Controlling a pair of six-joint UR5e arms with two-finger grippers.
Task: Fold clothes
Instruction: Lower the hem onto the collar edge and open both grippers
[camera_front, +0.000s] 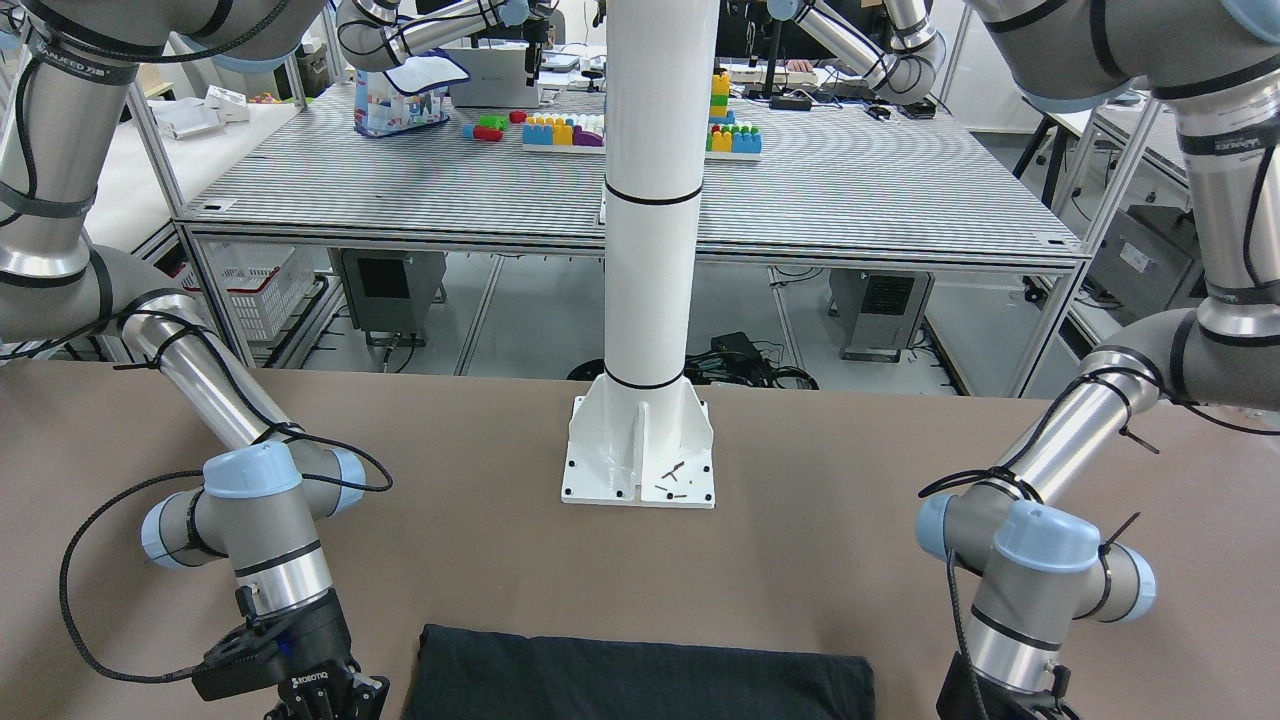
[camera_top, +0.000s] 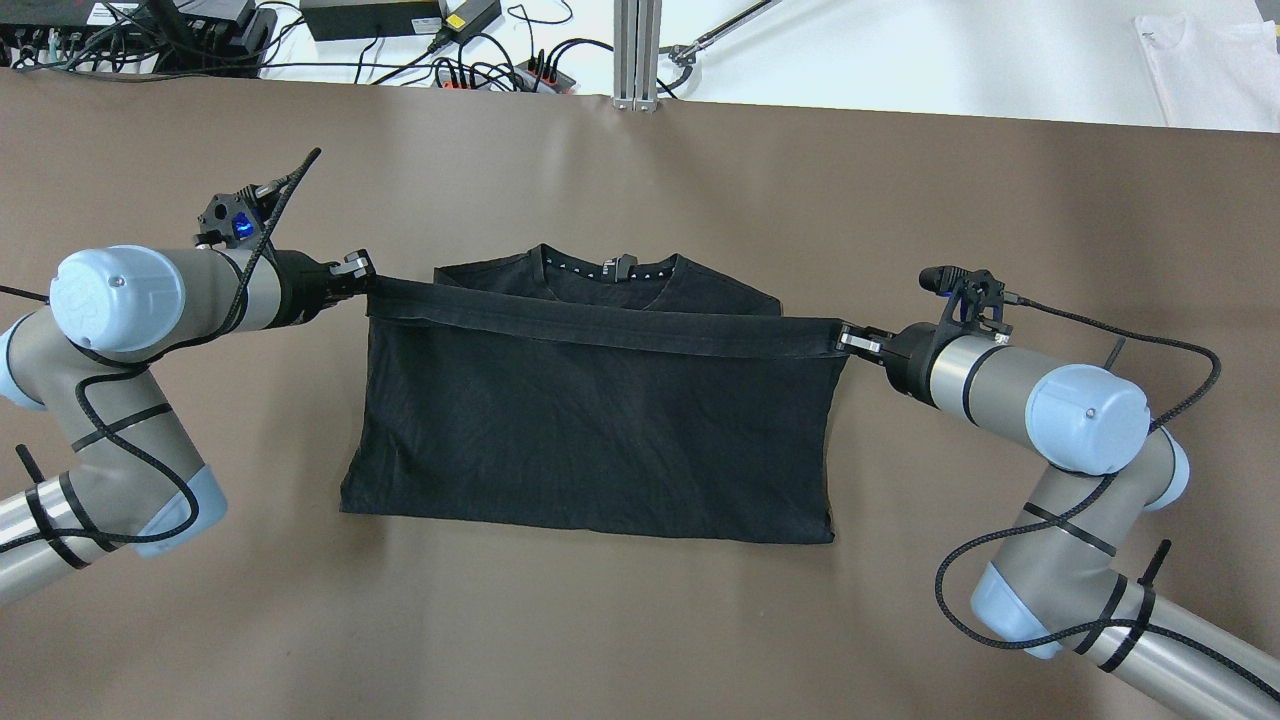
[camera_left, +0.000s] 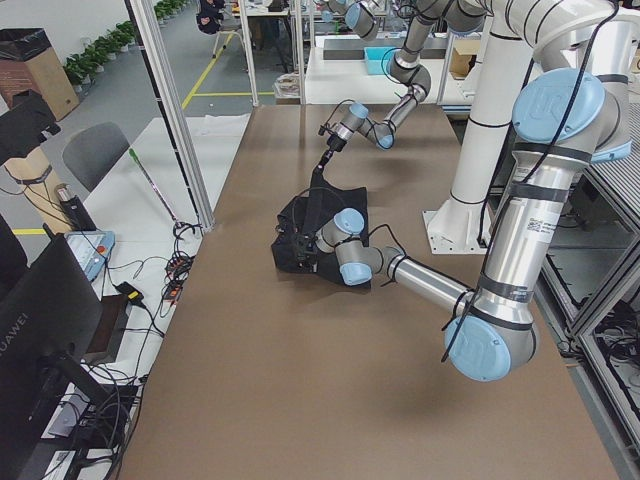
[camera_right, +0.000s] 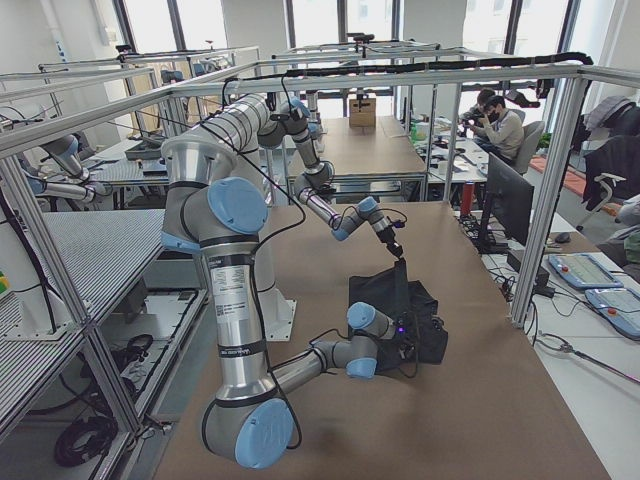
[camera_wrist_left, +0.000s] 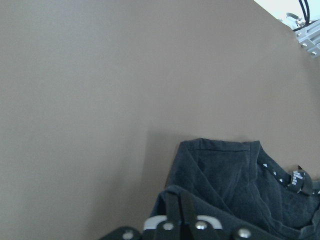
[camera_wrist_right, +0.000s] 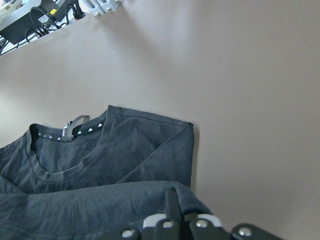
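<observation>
In the front-facing view, a white-and-blue patterned bag (camera_front: 408, 95) stands on the far striped table (camera_front: 850, 190), and a white basket (camera_front: 255, 288) sits beneath that table. What either one holds cannot be made out. The clothes (camera_top: 590, 430), a black T-shirt with a round neckline trimmed in white dots, lie in the middle of the brown tabletop (camera_top: 640, 630). The part nearer the robot lies flat, while 1 hemmed edge is raised and stretched into a taut band across the shirt, just below the neckline. The left end effector (camera_top: 358, 268) is clamped onto the band's left end, and the right end effector (camera_top: 848, 340) onto its right end. The front-facing view cuts off both end effectors and most of the clothes at its bottom edge. Each wrist view shows only a sliver of its end effector, with fabric bunched against it.
</observation>
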